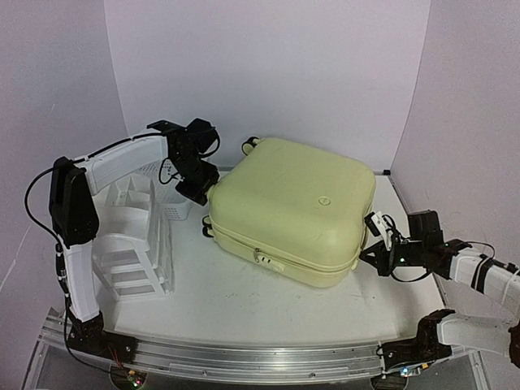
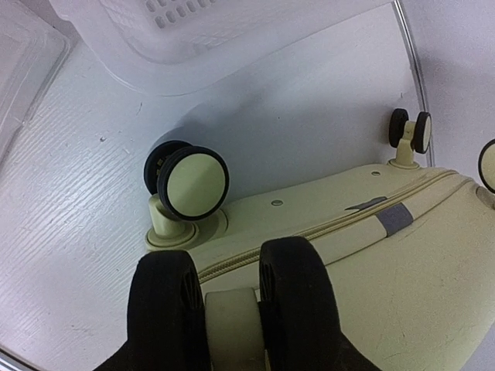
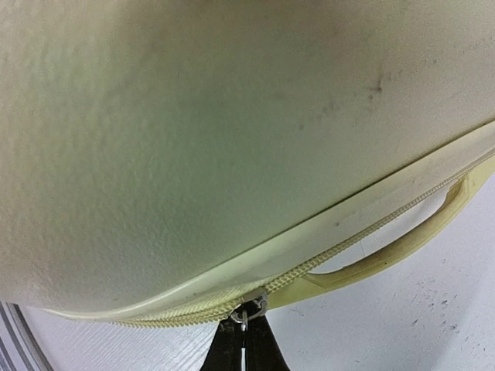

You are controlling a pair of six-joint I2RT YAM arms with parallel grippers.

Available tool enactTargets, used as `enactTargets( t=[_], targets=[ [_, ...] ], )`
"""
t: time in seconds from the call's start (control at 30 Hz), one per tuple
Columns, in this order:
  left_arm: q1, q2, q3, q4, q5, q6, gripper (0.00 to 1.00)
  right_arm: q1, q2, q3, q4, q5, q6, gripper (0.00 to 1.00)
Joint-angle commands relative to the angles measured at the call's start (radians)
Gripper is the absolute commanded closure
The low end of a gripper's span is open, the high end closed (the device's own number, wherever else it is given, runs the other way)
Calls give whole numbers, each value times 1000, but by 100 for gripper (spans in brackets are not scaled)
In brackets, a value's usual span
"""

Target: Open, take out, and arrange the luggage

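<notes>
**Opening step: case braced, zip pull pinched**

The closed case (image 1: 292,207) lies flat at mid-frame on the white desk (image 1: 244,292). The left fingers (image 2: 166,309) are closed on a pale fitting at its left wheel corner. The right fingers (image 3: 228,355) are shut on the zip pull (image 3: 247,308) at its right corner. Next, the pull is probably to be drawn along the seam while the case is held steady. Plain pale walls (image 1: 268,65) are seen behind.

The luggage (image 1: 292,211) lies flat on the table (image 1: 244,305), a drawer unit (image 1: 130,244) to its left, a basket (image 1: 175,210) between that unit and its rear left corner, while the left gripper (image 1: 203,190) sits by a wheel (image 2: 186,182) at the front left corner, and the right gripper (image 3: 244,344) pinches the zipper pull (image 3: 247,308) on its right side.
</notes>
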Motion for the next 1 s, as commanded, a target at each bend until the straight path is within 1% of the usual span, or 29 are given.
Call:
enactTargets(
  t=[0.0,0.07,0.17,0.27,0.3,0.4,0.47,0.53,0.63,0.73,0.77,0.87,0.97],
  targets=[
    [4,-24,-2,-44,-71,65,56,-3,-60,35,-9,36,29,100],
    [10,-27,-6,-45,-76,96,64,-4,-63,34,-23,103,32,100],
    [11,-21,-4,-43,-76,152,73,-5,-49,36,-17,136,-21,100],
    [11,-24,-20,-44,-76,190,83,-4,30,111,-32,168,-83,100],
    [11,-26,-35,-42,-76,201,85,-8,60,135,-38,182,-104,100],
    [11,-37,-61,-41,-88,230,89,-80,142,200,-34,145,-136,100],
    [10,-44,-70,-41,-90,247,93,-193,205,240,-32,52,-121,100],
    [10,-49,-72,-41,-96,268,94,-239,264,281,-31,24,-130,100],
    [10,-47,-56,-38,-106,322,96,-242,323,316,-29,-23,-205,100],
    [6,-30,-22,-35,-110,396,98,-242,350,328,-15,-38,-226,100],
    [4,-24,-14,-36,-109,417,100,-256,360,331,-7,-41,-224,100],
    [-6,-19,-23,-30,-113,448,100,-329,396,365,18,-102,-187,100],
    [-6,-20,-42,-24,-115,468,100,-380,443,411,24,-132,-176,100]
  ],
)
